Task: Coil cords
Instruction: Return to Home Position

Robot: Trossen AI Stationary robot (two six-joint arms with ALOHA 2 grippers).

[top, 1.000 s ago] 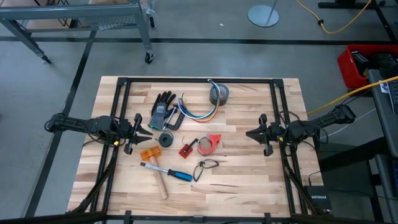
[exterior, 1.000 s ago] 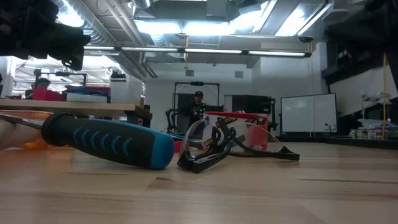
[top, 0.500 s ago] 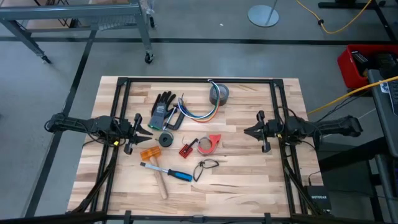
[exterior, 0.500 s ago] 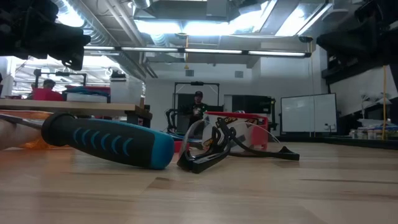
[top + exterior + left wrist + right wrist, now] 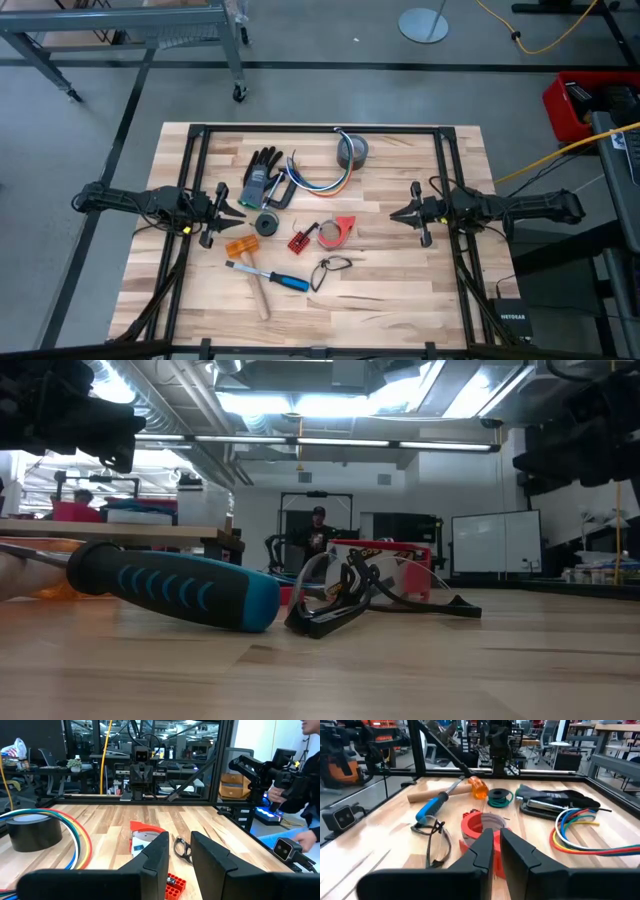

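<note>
The cords (image 5: 318, 181) lie in a loose curve on the tabletop (image 5: 400, 290), between the dark glove (image 5: 261, 172) and the grey tape roll (image 5: 352, 152), with neither arm touching them. The left gripper (image 5: 234, 211) hovers near the glove, its fingers slightly apart and empty. The right gripper (image 5: 394, 213) hangs well off on the opposite side, its fingers almost together and holding nothing.

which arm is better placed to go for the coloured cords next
Right, probably. The right gripper has a clear line to the cords; the left gripper has the glove in its way.
</note>
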